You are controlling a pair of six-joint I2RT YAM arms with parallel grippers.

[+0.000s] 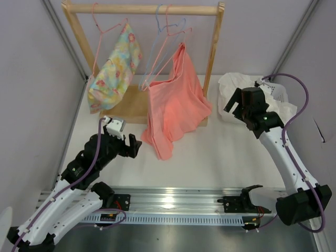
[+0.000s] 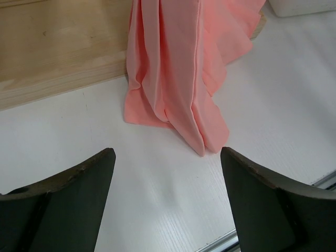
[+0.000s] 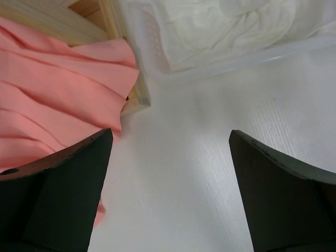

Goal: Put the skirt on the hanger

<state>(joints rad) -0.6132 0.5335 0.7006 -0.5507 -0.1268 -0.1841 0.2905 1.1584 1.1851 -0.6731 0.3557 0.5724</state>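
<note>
The white skirt [image 1: 229, 85] lies crumpled in a white basket [image 1: 282, 95] at the right rear of the table; in the right wrist view the skirt [image 3: 236, 26] sits behind the basket's rim [image 3: 247, 59]. The light blue hanger [image 1: 156, 44] hangs empty on the wooden rail, between pink hangers. My right gripper [image 1: 232, 103] [image 3: 170, 132] is open and empty, high over the table just in front of the basket. My left gripper [image 1: 133, 145] [image 2: 167, 152] is open and empty, near the hem of the salmon garment [image 2: 178, 68].
A wooden rack [image 1: 144, 9] stands at the back on a wooden base [image 2: 58, 52]. A floral garment [image 1: 113, 65] and the salmon garment [image 1: 176, 102] hang on pink hangers. The salmon hem drapes onto the table. A metal rail [image 1: 173, 202] runs along the near edge.
</note>
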